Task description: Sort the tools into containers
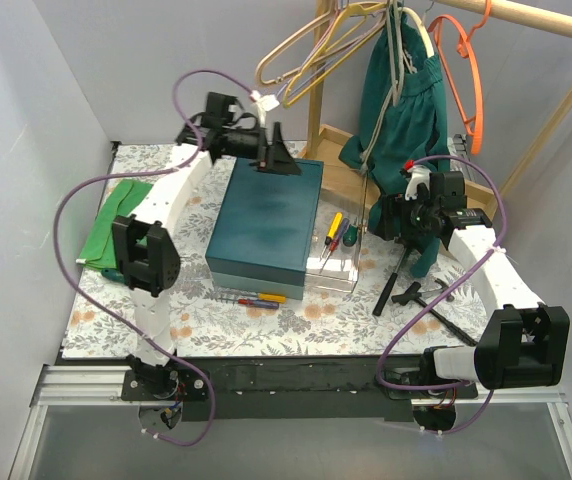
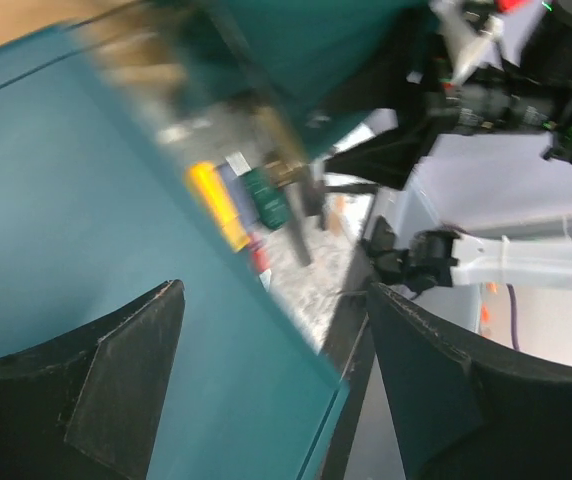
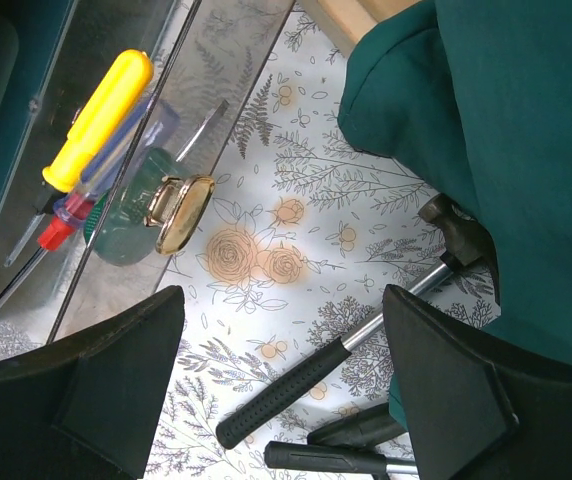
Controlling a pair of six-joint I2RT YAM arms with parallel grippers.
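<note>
The dark teal box (image 1: pixel 266 215) stands mid-table, with a clear drawer tray (image 1: pixel 332 268) pulled out on its right. The tray holds yellow (image 3: pixel 98 115), red and green screwdrivers; a gold clasp (image 3: pixel 182 212) is on its front. More small screwdrivers (image 1: pixel 261 298) lie in front of the box. A black-handled hammer (image 3: pixel 361 345) and other long black tools (image 1: pixel 431 300) lie to the right of the tray. My left gripper (image 1: pixel 276 156) is open and empty over the box's far edge (image 2: pixel 274 300). My right gripper (image 1: pixel 402 218) is open and empty above the hammer (image 3: pixel 284 300).
A teal garment (image 1: pixel 401 90) hangs from the wooden rack at the back right and drapes close to my right gripper (image 3: pixel 506 130). Hangers, one of them orange (image 1: pixel 469 85), hang there too. The wooden rack base (image 1: pixel 341 172) lies behind the tray. A green cloth (image 1: pixel 114 235) lies at the left.
</note>
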